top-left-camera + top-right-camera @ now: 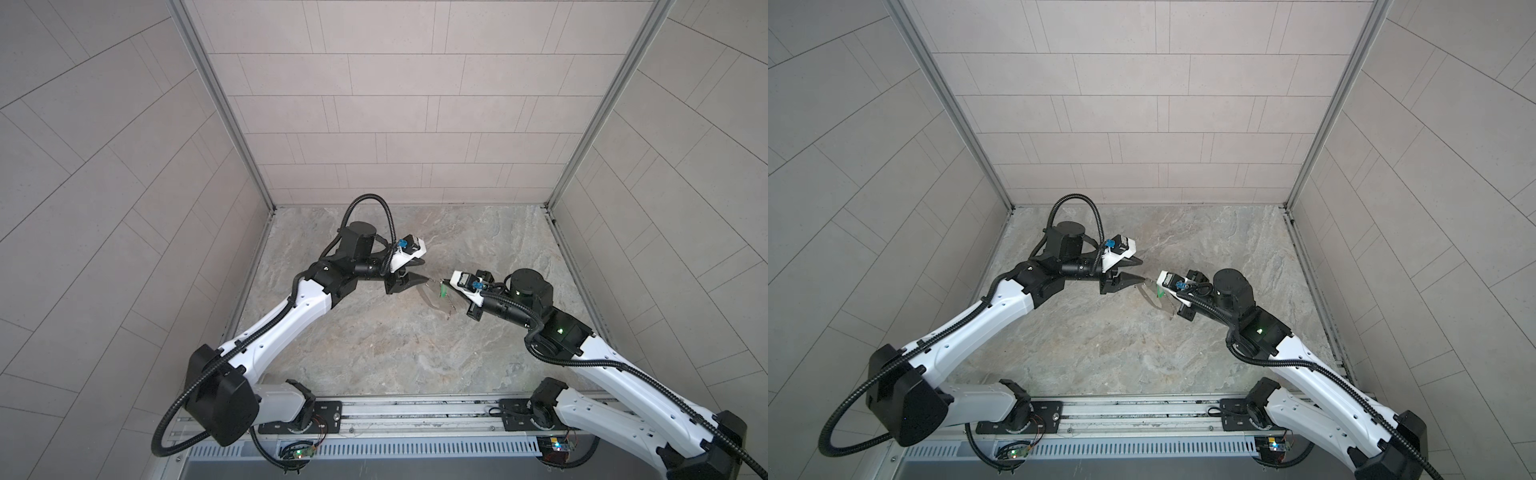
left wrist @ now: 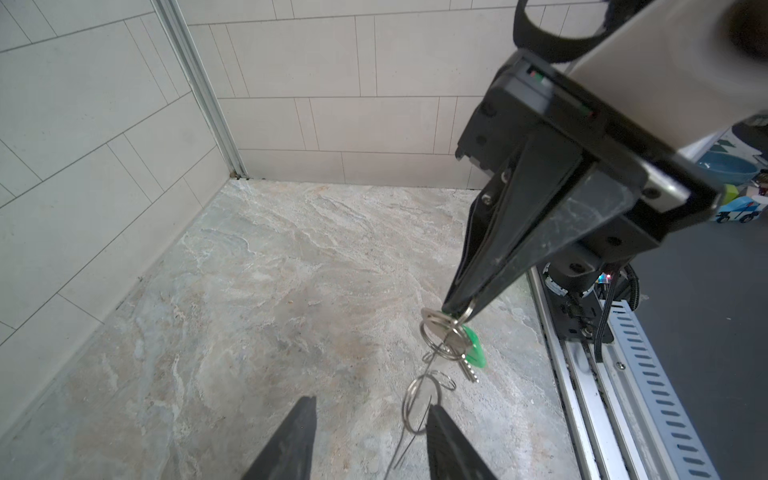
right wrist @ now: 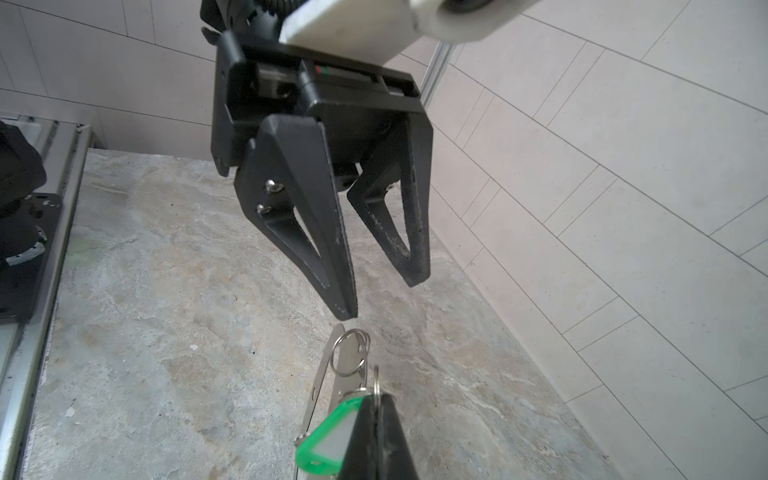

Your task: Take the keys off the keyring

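Left gripper (image 3: pixel 380 295): fingers apart, holding nothing; 1 fingertip sits just beside the free end of the keyring, and we cannot tell whether it touches.
Right gripper (image 2: pixel 459 308): fingers together, clamped on the keyring at a wire ring right by the green tag.
Keyring (image 3: pixel 332 390): a thin flat grey plate that hangs from the right gripper, between the 2 grippers and, as we judge it, clear of the table (image 1: pixel 374 340).
Keys (image 2: pixel 467 349): a silver key with its green tag dangles just under the right gripper's tips, threaded on the rings.
Wire loops (image 3: pixel 351 353): several small silver rings hang loose at the plate's far end, near the left gripper.
Weight: we judge the whole bundle very light; it will swing at any nudge.
Stiffness: the plate looks rigid; the loops are likely springy and must be forced open to let a key pass.
Surface: it is bare smooth metal, so we expect it to slip under a narrow pinch.
Where to hold: we would pinch the plate across its flat faces close to the loaded loop, and take the key by its flat head or tag, not by the round wire.
Risk: we think a thin wire is likely to roll out between the pads.
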Robot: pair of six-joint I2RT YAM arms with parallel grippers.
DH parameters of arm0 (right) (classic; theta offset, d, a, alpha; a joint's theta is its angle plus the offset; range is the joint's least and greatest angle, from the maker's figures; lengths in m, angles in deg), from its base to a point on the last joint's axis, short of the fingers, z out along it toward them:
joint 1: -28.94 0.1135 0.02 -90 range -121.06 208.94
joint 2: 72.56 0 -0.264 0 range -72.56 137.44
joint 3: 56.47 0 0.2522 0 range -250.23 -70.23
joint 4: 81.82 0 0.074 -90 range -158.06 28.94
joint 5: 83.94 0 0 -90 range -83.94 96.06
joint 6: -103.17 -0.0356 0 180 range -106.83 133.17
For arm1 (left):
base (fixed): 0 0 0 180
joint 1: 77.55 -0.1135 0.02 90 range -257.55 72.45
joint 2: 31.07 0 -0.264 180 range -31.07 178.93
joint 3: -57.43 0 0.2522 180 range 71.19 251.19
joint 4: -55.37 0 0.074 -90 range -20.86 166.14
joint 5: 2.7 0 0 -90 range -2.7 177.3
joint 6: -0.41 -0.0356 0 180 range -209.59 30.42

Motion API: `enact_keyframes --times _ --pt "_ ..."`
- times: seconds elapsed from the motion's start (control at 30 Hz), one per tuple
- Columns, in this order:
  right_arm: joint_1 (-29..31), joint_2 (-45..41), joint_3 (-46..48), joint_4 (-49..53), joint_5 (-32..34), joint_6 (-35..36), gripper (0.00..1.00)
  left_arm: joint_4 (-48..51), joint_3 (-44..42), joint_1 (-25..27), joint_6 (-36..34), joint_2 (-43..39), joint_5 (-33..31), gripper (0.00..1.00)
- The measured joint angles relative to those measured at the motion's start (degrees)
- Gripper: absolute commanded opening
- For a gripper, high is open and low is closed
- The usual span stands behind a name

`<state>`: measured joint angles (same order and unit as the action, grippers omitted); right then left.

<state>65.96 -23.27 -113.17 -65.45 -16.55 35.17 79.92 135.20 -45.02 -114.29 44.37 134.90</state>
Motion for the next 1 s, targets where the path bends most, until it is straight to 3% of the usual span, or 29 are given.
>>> enact_keyframes --times 0.53,1.0 --pt "-0.28 7.85 -7.96 13.68 -11.63 7.39 0.00 7.78 -1.68 0.00 -6.80 -1.27 2.27 0.47" --pt "-0.02 8.50 -8.59 15.82 -13.00 9.53 0.00 5.38 -7.82 1.03 -5.57 -2.67 2.75 0.43"
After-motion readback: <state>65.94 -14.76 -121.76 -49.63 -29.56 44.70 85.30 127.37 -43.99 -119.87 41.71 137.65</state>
